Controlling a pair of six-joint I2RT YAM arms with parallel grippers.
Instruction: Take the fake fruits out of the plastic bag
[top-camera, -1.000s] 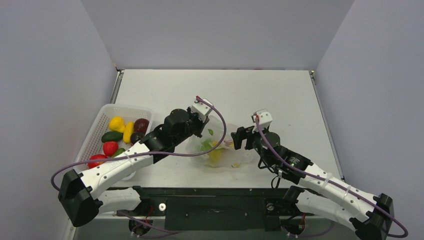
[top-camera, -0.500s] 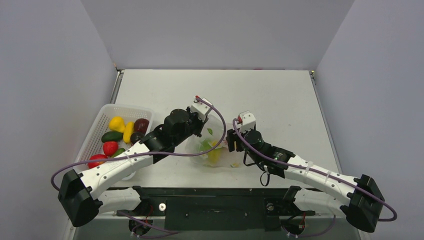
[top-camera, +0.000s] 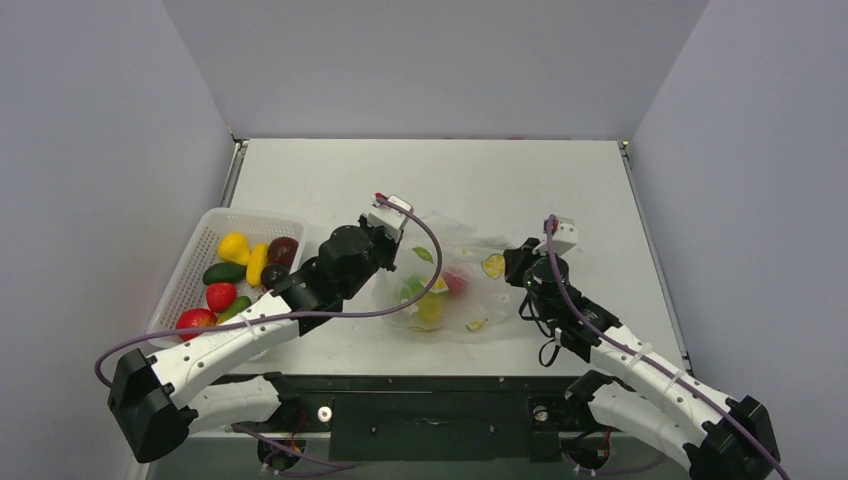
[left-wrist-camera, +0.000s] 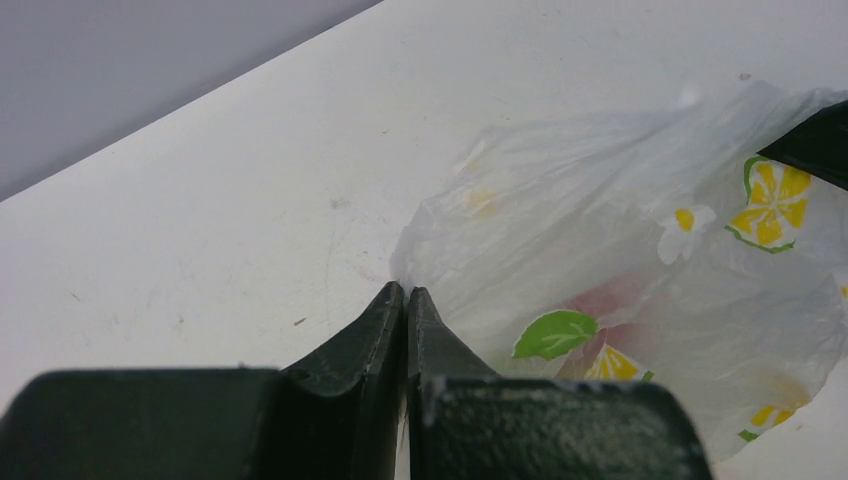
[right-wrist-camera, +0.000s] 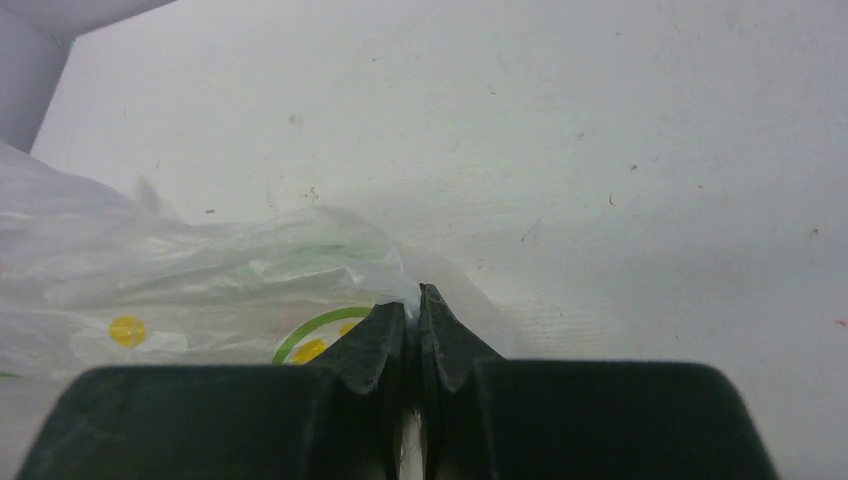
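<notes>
The clear plastic bag (top-camera: 462, 262), printed with lime slices and leaves, lies stretched wide at the table's middle. Through its film show fake fruits: a red one (top-camera: 455, 283) and a yellow-green one (top-camera: 430, 309). My left gripper (top-camera: 398, 256) is shut on the bag's left edge; in the left wrist view the film (left-wrist-camera: 600, 200) runs out from the closed tips (left-wrist-camera: 405, 290), with a reddish fruit (left-wrist-camera: 610, 300) dim behind it. My right gripper (top-camera: 507, 266) is shut on the bag's right edge, its tips (right-wrist-camera: 413, 295) pinching film (right-wrist-camera: 200, 270).
A white lattice basket (top-camera: 215, 220) stands at the left edge, holding several fruits: yellow (top-camera: 233, 247), maroon (top-camera: 283, 249), green (top-camera: 222, 272) and red (top-camera: 196, 321). The left arm lies across the space between basket and bag. Walls close in the table's back and sides.
The right gripper shut on the bag's right edge and drew it to the right, spreading the bag wider. The left gripper, still holding the bag, shifted slightly back and left.
</notes>
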